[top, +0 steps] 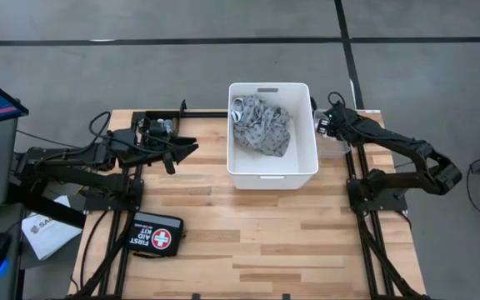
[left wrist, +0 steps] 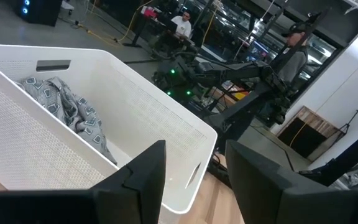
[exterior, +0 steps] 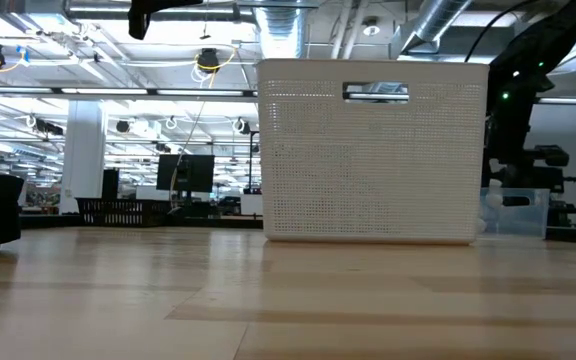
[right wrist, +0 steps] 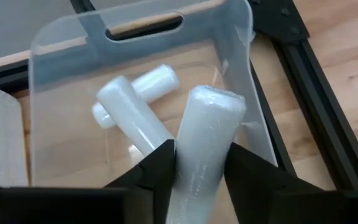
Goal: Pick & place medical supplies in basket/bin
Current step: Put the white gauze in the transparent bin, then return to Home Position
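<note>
The white tub (top: 272, 171) stands mid-table with the grey patterned cloth bandage (top: 262, 127) lying on its floor; the cloth (left wrist: 67, 109) also shows in the left wrist view. The small clear bin (right wrist: 55, 68) sits against the tub's right side, and two white gauze rolls (right wrist: 132, 99) lie crossed on its floor. My right gripper (right wrist: 201, 149) is above this bin, shut on a third gauze roll (right wrist: 210, 130). My left gripper (top: 192, 148) hovers open to the left of the tub, its fingers (left wrist: 148, 165) apart. Vial and sticks are out of view. My right gripper pinches the gauze roll between its two fingers (right wrist: 160, 165) on the roll's near half (right wrist: 197, 168). The fingers come from above, pointing down into the clear bin, and lie along the roll. The roll's free end (right wrist: 219, 102) sticks out past the fingertips, inside the bin's walls.
The black FIRST AID KIT pouch (top: 152, 236) lies near the table's front left corner. Papers (top: 44, 229) lie beyond the left edge. Bare wood stretches in front of the tub (exterior: 368, 150). People stand in the room behind the table (left wrist: 294, 53).
</note>
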Controlling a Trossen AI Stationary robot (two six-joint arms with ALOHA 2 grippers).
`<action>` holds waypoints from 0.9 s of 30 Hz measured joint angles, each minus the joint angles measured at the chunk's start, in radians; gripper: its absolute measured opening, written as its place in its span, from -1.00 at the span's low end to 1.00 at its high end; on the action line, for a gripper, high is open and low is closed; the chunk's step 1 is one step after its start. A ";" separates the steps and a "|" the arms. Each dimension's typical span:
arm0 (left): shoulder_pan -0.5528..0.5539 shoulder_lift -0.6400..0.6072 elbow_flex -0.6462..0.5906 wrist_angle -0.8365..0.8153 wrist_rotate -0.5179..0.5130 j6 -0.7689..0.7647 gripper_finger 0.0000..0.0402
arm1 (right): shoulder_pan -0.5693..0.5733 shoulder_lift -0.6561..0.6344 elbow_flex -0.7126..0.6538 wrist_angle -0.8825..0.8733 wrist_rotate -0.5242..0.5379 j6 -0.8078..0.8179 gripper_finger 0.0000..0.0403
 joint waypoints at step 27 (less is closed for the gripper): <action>0.000 0.000 0.000 0.000 0.001 0.000 -0.21 | 0.002 -0.182 0.001 0.090 -0.043 -0.073 -0.12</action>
